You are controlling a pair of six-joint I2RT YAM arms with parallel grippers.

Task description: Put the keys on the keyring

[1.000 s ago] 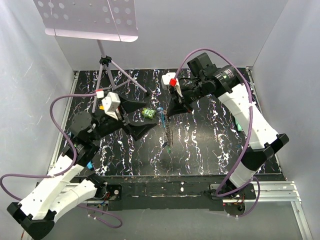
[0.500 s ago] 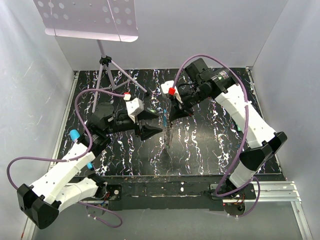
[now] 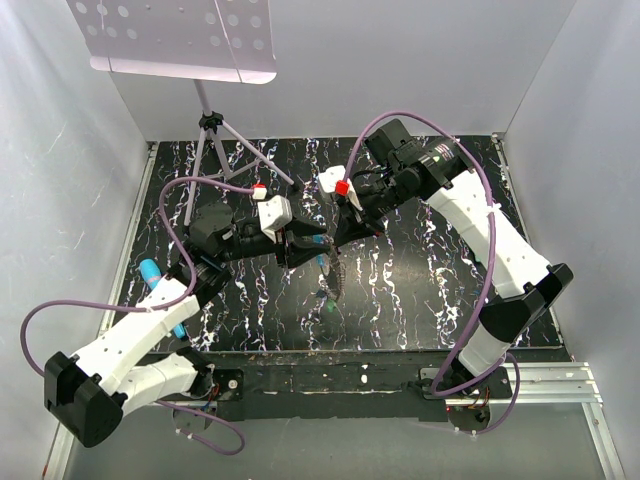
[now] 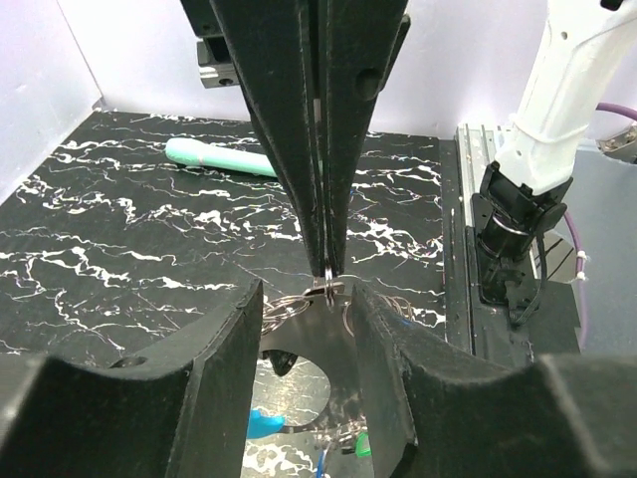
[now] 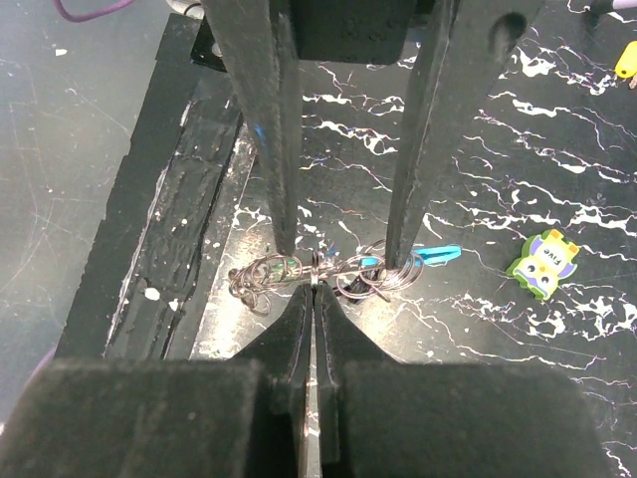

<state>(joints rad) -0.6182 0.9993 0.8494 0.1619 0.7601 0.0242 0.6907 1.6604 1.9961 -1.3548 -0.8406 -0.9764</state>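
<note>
One keyring (image 5: pixel 261 275) between two hands: right hand (image 5: pixel 312 291) pinched together on its wire, left hand (image 5: pixel 342 251) apart, fingers straddling the loops.

No legible text, seemingly

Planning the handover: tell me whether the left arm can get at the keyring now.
Probably yes: the left tool straddles the keyring, open on either side of it, while the right tool pinches it from the opposite side. Nothing else sits between.
</note>
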